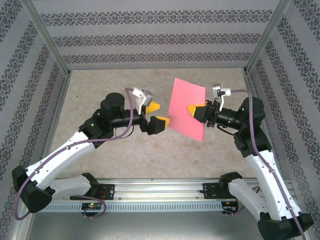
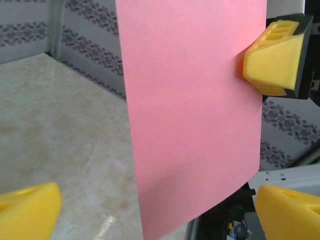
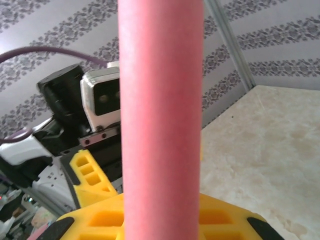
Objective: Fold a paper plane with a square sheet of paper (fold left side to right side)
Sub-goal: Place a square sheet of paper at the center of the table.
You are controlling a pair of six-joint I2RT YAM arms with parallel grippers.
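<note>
A square sheet of paper (image 1: 186,102), plain salmon-red and unfolded, stands upright in the air above the pale marbled counter (image 1: 100,85), clear of its surface; the right fingers (image 1: 196,111) are narrowed onto the sheet's right-hand edge about halfway up, one yellow pad showing on the near face, the other hidden behind the paper. The left fingers (image 1: 161,124) are spread wide and hold nothing; they hang just beside the sheet's lower left edge, pointed toward it, and whether the lower pad brushes the paper cannot be told from above.

From the left wrist, the sheet hangs straight ahead between that arm's two yellow pads, which sit far apart in the bottom corners; the paper's lower corner dips down between them, and a pad of the right arm presses on the far edge at upper right.

From the right wrist, the sheet is seen nearly edge-on, a blurred red band running top to bottom and rising out of the yellow pads that clamp it; beyond it stand the left arm's wrist camera (image 3: 102,102), a purple cable (image 3: 35,52) and one of that arm's open yellow pads. Patterned grey walls (image 1: 160,37) and a metal frame (image 1: 45,35) enclose the counter on three sides.
</note>
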